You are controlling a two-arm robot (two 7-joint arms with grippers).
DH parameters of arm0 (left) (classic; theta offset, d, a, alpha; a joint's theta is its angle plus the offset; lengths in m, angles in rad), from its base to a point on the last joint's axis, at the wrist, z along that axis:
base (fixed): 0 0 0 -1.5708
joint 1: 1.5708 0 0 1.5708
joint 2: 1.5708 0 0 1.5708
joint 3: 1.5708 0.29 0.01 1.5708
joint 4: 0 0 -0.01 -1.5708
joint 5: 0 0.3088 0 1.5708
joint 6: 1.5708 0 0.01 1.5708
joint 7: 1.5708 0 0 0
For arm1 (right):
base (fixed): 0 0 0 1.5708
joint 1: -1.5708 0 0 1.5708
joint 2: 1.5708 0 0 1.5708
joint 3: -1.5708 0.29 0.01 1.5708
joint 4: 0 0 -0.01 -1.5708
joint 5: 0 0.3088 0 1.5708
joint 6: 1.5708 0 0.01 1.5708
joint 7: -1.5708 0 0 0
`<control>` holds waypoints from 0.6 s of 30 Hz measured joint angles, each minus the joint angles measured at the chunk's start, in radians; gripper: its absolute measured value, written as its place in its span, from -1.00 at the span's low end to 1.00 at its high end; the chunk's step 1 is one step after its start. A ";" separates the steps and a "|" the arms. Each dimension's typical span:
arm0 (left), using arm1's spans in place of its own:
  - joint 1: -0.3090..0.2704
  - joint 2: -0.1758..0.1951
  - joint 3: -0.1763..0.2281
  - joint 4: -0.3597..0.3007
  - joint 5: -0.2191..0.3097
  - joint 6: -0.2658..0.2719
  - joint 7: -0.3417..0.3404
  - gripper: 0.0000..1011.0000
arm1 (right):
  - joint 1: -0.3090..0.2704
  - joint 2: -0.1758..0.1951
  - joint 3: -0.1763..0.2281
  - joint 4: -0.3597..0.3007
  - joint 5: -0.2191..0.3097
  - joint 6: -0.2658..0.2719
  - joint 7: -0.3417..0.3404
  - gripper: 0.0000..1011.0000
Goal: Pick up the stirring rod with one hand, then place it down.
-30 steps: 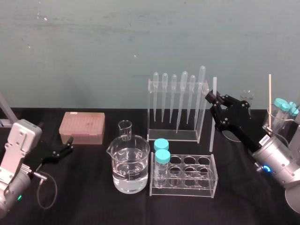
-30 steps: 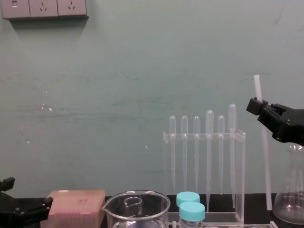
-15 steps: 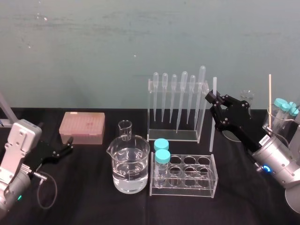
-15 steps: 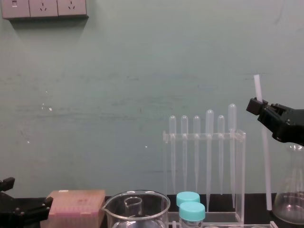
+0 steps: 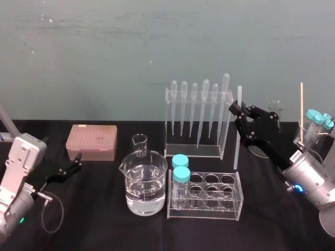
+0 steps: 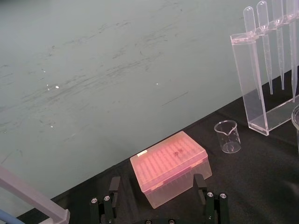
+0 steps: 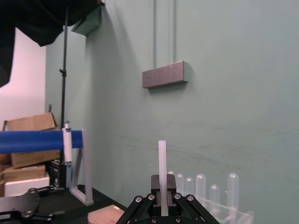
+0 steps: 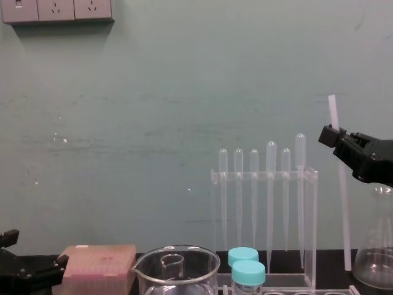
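**Item 1. Right gripper.** Mine, and at work. It is closed on the stirring rod, pinching it near the upper end. A short length stands above my jaws and the long remainder hangs below. The right wrist view shows the rod clamped squarely between the two fingers.

**Item 2. Stirring rod.** I hold it upright, just beside the right end of the pipette rack and behind the test-tube rack. I judge the high grip keeps my arm clear of the glassware crowded below. I cannot tell whether the lower tip rests on the table or hangs just above it.

**Item 3. Stage.** By my reckoning the pick-up is done or nearly so, and the placing is not yet done.

**Item 4. Hazards.** The flask is close on my right and the pipette rack close on my left. The rod should come down in a clear spot and be freed gently, since a thin round rod will likely roll.

**Item 5. Left gripper.** It is parked low at the table's left, near the pink tip box, with its fingers spread and nothing between them.
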 joint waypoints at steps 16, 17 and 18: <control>0.000 0.000 0.000 0.000 0.000 0.000 0.000 0.98 | -0.050 0.047 -0.010 -0.084 0.006 0.100 0.065 -0.87; 0.000 0.000 0.000 0.000 0.000 0.000 0.000 0.98 | -0.050 0.048 -0.012 -0.084 0.004 0.102 0.066 -0.87; 0.000 0.000 0.000 0.000 0.000 0.000 0.000 0.98 | -0.048 0.049 -0.017 -0.078 0.000 0.104 0.069 -0.87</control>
